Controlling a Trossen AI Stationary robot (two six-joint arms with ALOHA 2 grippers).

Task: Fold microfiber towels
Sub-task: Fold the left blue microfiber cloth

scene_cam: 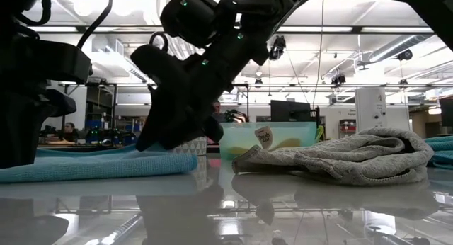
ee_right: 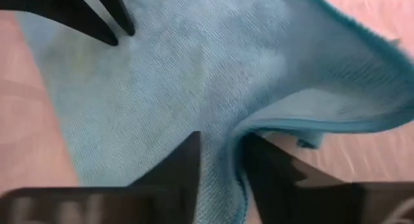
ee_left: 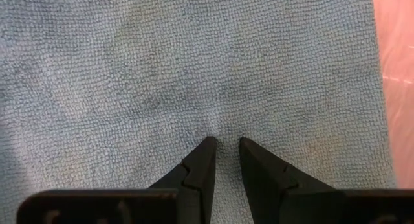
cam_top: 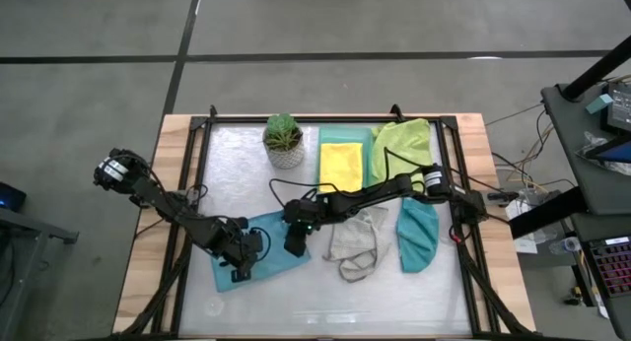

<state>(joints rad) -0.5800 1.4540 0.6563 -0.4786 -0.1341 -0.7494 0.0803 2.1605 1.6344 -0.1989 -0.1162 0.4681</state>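
While the light blue towel (cam_top: 258, 254) lies spread near the table's seven o'clock corner, it is worked from both sides. The left gripper (cam_top: 240, 272) is pressed down on the cloth's middle, its fingers (ee_left: 202, 160) nearly together with pile bunched between them, though a true pinch cannot be confirmed. The right gripper (cam_top: 295, 244), at the towel's three o'clock edge, is closing on a raised hem (ee_right: 304, 123). The cloth is judged light, limp and grippy; it will drape and drag, so corners or hems are the best holds. Clear tabletop lies toward six o'clock. At three o'clock a crumpled pale grey towel (cam_top: 357, 242) sits close, with a teal towel (cam_top: 417, 235) beyond; yellow (cam_top: 340, 166) and lime green (cam_top: 400, 147) towels lie toward twelve.
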